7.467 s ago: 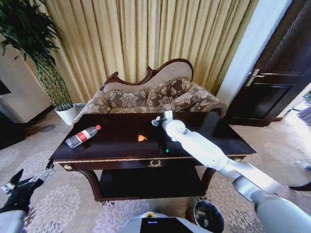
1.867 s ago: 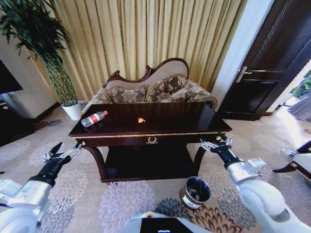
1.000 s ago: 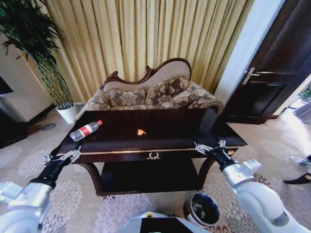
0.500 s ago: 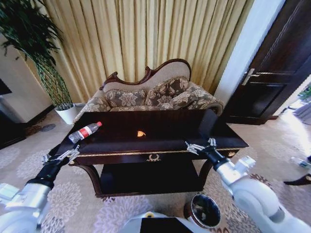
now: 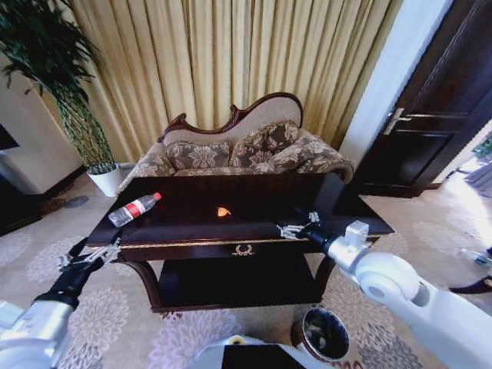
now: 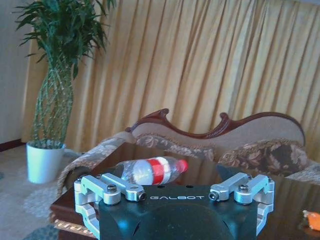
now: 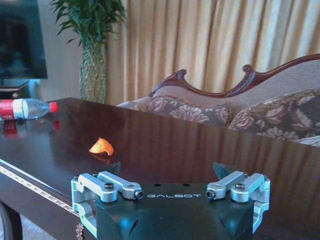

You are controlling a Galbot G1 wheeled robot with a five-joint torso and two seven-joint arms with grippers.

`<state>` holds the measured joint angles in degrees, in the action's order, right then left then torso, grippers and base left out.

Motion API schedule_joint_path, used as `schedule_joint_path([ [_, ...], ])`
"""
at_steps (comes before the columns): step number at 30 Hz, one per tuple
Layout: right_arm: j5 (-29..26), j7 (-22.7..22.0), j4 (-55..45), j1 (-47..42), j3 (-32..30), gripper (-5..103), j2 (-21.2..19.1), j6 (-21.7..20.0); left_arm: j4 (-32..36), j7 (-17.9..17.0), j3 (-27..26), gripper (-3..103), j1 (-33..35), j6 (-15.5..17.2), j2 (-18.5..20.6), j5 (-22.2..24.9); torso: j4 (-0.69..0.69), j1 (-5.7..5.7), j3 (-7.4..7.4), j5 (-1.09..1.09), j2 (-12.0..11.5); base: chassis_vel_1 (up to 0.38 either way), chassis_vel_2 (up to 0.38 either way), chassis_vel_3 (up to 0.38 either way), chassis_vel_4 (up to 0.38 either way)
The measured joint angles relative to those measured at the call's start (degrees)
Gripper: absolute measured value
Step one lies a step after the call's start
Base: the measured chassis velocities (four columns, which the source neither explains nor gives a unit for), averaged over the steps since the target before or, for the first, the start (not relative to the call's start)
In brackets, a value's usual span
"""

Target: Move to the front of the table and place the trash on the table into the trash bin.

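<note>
Head view: the robot stands at the front of the dark, glossy wooden counter (image 5: 254,211), gold-trimmed along its edge with a gold drawer pull, and the pick-up stage looks to be under way. The right claw (image 5: 296,228) reaches over the counter's front edge with its metal fingers spread wide and nothing between them, pointed toward the small orange scrap (image 5: 223,211), a curled, crumpled bit lying near the middle of the polished top, well apart from the claw. The left claw (image 5: 91,255) is held level, above the height of the top, off the counter's left front corner, its fingers also spread and empty. Beyond it, near the counter's left end, the clear plastic bottle (image 5: 134,209) lies on its side, cylindrical, with a red label and red cap. On the patterned carpet at the robot's right front stands the trash bin (image 5: 324,336), round, dark brown, black inside. Judging from this layout, the scrap is the likely first target: the right claw would need to travel forward and drop almost flush with the slick surface, since so thin and light a piece may slide or flatten under the fingers rather than lift.
</note>
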<state>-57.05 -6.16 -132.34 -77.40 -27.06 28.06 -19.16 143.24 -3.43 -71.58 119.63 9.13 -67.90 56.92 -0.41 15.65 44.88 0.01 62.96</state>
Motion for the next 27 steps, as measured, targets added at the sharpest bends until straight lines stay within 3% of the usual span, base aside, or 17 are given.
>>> schedule_joint_path([
  [10,-2.0,0.8,6.9,13.0,9.7,100,-1.5,2.0,0.0,0.2,-1.6,100,1.1,0.5,-0.6,-2.9,0.0,0.0,0.0,0.0,0.0,0.0,0.0,0.0,0.0],
  [12,-2.0,1.1,9.7,18.9,15.5,100,-1.9,3.7,0.0,0.9,-2.3,100,1.3,0.2,-0.7,-4.9,0.0,0.01,0.0,0.01,0.0,0.0,0.0,0.0,0.0],
  [17,-3.3,1.0,12.7,28.9,24.5,100,-1.7,3.5,0.0,1.2,-2.7,100,2.0,-0.1,-1.7,-5.6,0.01,0.0,0.0,-0.01,0.0,0.0,0.0,0.0,0.0],
  [18,-4.4,0.5,13.2,33.3,28.4,100,-1.2,2.9,0.0,1.2,-3.1,100,2.1,-0.1,-2.0,-5.5,0.02,0.0,0.0,-0.01,0.0,0.0,0.0,0.0,0.0],
  [20,-4.8,0.3,13.4,34.9,30.0,100,-1.0,2.8,0.0,1.2,-3.2,100,2.2,-0.2,-2.1,-5.3,0.02,0.0,0.0,-0.02,0.0,0.0,0.0,0.0,0.0],
  [22,-5.3,0.2,14.2,41.2,37.1,100,0.4,2.5,0.0,1.2,-3.9,100,2.3,-0.2,-2.4,-4.3,0.01,0.0,0.0,-0.01,0.0,0.0,0.0,0.0,0.0],
  [23,-5.3,0.2,14.2,41.2,37.1,100,0.4,2.5,0.0,1.2,-3.9,100,2.3,-0.2,-2.4,-4.3,0.01,0.0,0.0,-0.01,0.0,0.0,0.0,0.0,0.0],
  [27,-6.4,-0.9,15.7,48.6,45.8,100,3.9,2.0,0.0,-0.1,-4.0,100,2.2,0.9,-2.6,-1.9,0.01,0.01,0.0,-0.01,0.0,0.0,0.0,0.0,0.0],
])
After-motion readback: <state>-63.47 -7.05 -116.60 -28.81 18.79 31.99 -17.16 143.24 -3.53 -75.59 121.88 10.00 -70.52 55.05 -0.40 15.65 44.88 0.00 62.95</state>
